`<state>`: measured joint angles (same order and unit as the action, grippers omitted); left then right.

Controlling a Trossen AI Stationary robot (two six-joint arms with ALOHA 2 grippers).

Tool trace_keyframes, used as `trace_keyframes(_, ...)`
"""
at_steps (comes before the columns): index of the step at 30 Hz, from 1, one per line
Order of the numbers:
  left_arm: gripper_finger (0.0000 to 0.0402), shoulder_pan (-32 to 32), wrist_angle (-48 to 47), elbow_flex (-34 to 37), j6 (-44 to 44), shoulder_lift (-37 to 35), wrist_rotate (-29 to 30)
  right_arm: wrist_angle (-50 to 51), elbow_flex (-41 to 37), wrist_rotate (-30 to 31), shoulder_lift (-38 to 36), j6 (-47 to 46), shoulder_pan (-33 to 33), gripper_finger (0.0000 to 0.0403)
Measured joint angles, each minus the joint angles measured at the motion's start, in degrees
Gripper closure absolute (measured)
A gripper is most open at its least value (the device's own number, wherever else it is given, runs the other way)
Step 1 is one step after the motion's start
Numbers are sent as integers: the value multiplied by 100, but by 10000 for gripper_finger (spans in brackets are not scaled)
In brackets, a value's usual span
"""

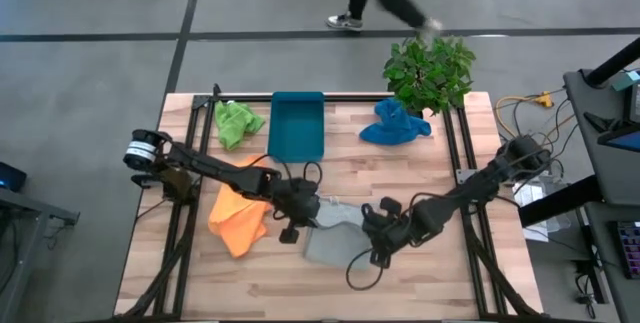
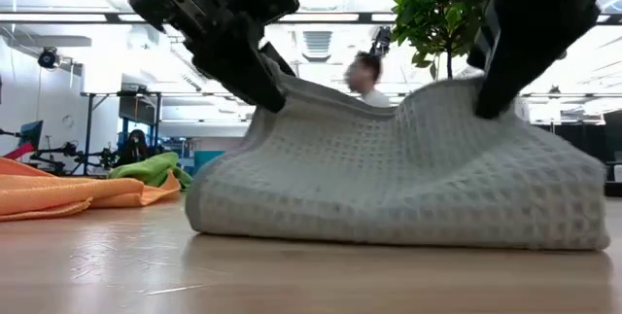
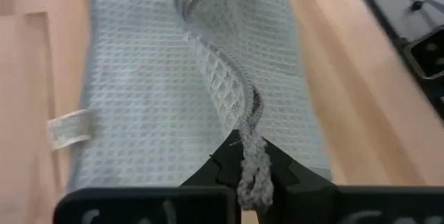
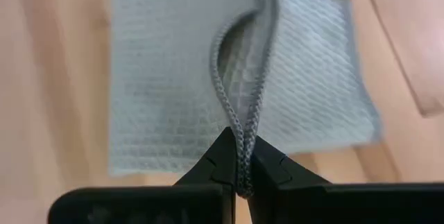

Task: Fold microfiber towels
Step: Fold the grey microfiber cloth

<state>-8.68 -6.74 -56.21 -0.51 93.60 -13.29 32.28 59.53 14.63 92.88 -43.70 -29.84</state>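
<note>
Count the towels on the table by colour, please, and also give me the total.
Orange towel: 1
Grey towel: 1, pinched by the left gripper and the right gripper
Lime green towel: 1
Blue towel: 1
Total: 4 towels

two dark jointed arms point(image 1: 215, 168) with black wedge-shaped fingers point(image 4: 208, 165).

Overhead camera looks straight down on whole table point(image 1: 400, 283). Low camera sits at tabletop level, close to grey towel point(image 2: 408, 183), facing room. Wrist cameras hover close above same towel.
</note>
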Motion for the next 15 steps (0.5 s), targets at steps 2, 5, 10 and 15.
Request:
trace_keyframes(2,402,71,-29,54,41,0,21,-66,-155,-7,-120,0,81,394)
trace_keyframes(5,402,152,17,150,188,0,36,-150,-320,-96,-203,18,218,394)
trace_keyframes(10,402,231,14,251,266,0,87,-344,-480,-163,-182,106,420,394)
trace_keyframes(15,402,264,51,263,299,2,465,-542,-629,-192,-181,132,618,394)
